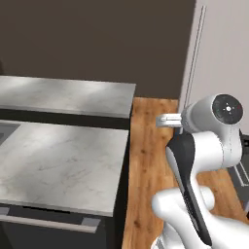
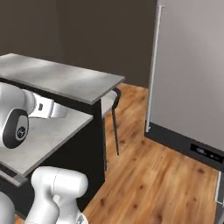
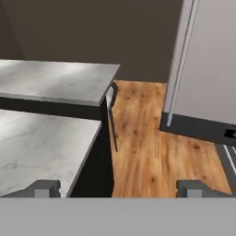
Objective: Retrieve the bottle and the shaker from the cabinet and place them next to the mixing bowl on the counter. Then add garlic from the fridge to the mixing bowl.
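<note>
The fridge [image 3: 207, 69] stands at the right with its tall pale grey door shut and a long slim handle [image 3: 179, 60] down its left edge; it also shows as the fridge [image 1: 219, 53] and the fridge [image 2: 192, 74]. The marbled counter [image 3: 41, 143] lies at the left, likewise the counter [image 1: 58, 160] and the counter [image 2: 43, 131]. My gripper [image 3: 120, 189] is open, its fingertips [image 3: 46, 188] far apart with nothing between them, pointing over the counter's right end toward the floor in front of the fridge. The bottle, shaker, cabinet, mixing bowl and garlic are out of view.
A second, higher stone slab [image 1: 68, 95] runs behind the counter. A thin dark stool frame [image 2: 114, 118] stands at its right end. Wooden floor [image 3: 143, 147] fills the gap between the counter and the fridge.
</note>
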Available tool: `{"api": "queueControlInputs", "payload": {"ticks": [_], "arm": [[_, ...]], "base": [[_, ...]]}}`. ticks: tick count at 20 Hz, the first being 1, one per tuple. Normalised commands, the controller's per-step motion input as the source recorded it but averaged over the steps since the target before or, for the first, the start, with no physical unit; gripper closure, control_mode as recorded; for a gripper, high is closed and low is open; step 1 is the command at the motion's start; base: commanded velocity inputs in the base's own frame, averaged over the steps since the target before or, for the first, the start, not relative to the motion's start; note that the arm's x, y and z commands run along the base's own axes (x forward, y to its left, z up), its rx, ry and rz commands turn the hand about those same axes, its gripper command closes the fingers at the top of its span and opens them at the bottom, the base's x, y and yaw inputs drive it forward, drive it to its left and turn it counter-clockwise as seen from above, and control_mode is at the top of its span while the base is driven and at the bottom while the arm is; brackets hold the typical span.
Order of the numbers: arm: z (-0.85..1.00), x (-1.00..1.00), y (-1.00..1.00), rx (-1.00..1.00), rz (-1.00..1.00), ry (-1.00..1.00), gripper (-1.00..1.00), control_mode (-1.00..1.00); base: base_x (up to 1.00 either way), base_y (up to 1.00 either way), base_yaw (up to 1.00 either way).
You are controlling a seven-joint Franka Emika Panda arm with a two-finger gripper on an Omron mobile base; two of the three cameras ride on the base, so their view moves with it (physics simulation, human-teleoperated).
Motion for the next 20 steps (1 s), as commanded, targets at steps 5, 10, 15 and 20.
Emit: {"api": "queueControlInputs", "payload": {"ticks": [5,10,15,20], "arm": [[0.0,0.0,0.0,0.0,0.0,0.0,-1.0,1.0],[0.0,0.0,0.0,0.0,0.0,0.0,-1.0,1.0],[0.0,0.0,0.0,0.0,0.0,0.0,-1.0,1.0],[0.0,0.0,0.0,0.0,0.0,0.0,-1.0,1.0]], "base": [[0.62,-0.44,0.51],[0.07,-0.03,0.26],[-0.13,0.17,0.15],[0.36,-0.43,0.17]]}}
